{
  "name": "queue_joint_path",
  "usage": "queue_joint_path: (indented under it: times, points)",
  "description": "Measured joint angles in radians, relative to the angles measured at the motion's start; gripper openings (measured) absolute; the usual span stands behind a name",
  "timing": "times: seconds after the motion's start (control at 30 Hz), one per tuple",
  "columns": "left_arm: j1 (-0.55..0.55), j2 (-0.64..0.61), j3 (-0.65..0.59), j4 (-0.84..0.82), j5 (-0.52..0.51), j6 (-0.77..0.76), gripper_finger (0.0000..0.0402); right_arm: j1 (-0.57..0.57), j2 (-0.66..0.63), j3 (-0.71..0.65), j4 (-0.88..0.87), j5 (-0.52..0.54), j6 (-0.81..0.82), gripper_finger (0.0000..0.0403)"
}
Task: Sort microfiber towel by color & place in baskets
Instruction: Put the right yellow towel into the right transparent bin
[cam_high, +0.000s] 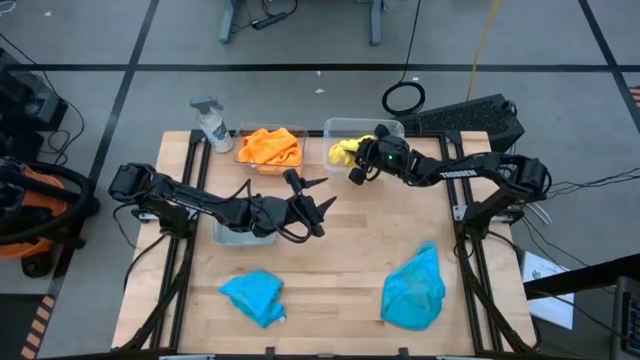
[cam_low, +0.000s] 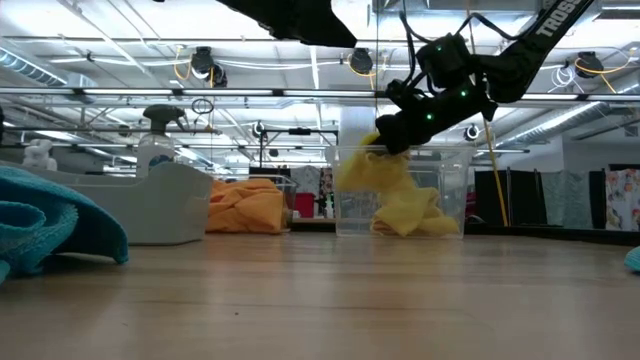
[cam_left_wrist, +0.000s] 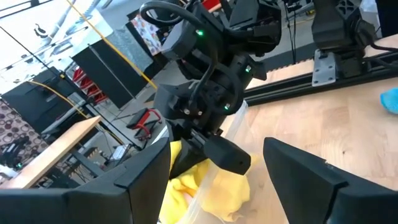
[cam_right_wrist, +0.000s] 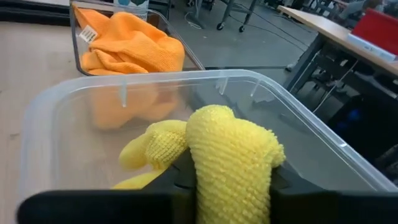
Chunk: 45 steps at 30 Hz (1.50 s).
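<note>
My right gripper (cam_high: 356, 168) is shut on a yellow towel (cam_low: 372, 172) and hovers over the near rim of a clear basket (cam_high: 392, 127) at the table's far side. One orange towel fills the basket to its left. A third basket (cam_high: 240, 234) sits mid-table with nothing in it. My left gripper (cam_high: 318, 195) hangs open in the air beside that basket, touching nothing. Two blue towels (cam_high: 252, 295) (cam_high: 413, 288) lie on the near half of the table. My right gripper pinches a bunched fold of the yellow towel (cam_right_wrist: 231, 155) between its two fingers, slanting down from the table's right. The towel hangs slack below the fingers, and its lower end (cam_low: 385, 205) dips inside the basket. How many layers are caught, I cannot tell.
A white spray bottle (cam_high: 211, 124) stands at the far left corner next to the orange basket. Bare wood (cam_high: 340, 250) lies between the baskets and the blue towels. A black box (cam_high: 470, 112) sits beyond the far right edge.
</note>
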Motion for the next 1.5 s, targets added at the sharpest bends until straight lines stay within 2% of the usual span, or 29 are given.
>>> queue_joint_path:
  times: [0.3,0.47,0.83,1.23,1.5]
  points:
    - [0.000,0.000,0.000,0.000,0.015,-0.021,0.0262,0.000,-0.002,0.000,-0.003,0.003,0.038,0.0170]
    - [0.000,0.000,0.000,-0.004,0.015,-0.025,0.0262,-0.001,-0.025,0.000,-0.006,0.006,0.000,0.0206]
    - [0.000,0.000,0.000,0.003,0.015,-0.025,0.0262,-0.013,-0.148,0.001,-0.144,-0.024,0.027,0.0221]
    - [0.008,0.000,0.000,-0.016,0.018,-0.050,0.0262,-0.020,-0.165,0.002,-0.302,-0.077,0.141,0.0230]
    - [0.032,0.000,0.000,-0.031,0.112,-0.105,0.0262,-0.021,-0.165,0.002,-0.348,-0.091,0.239,0.0266]
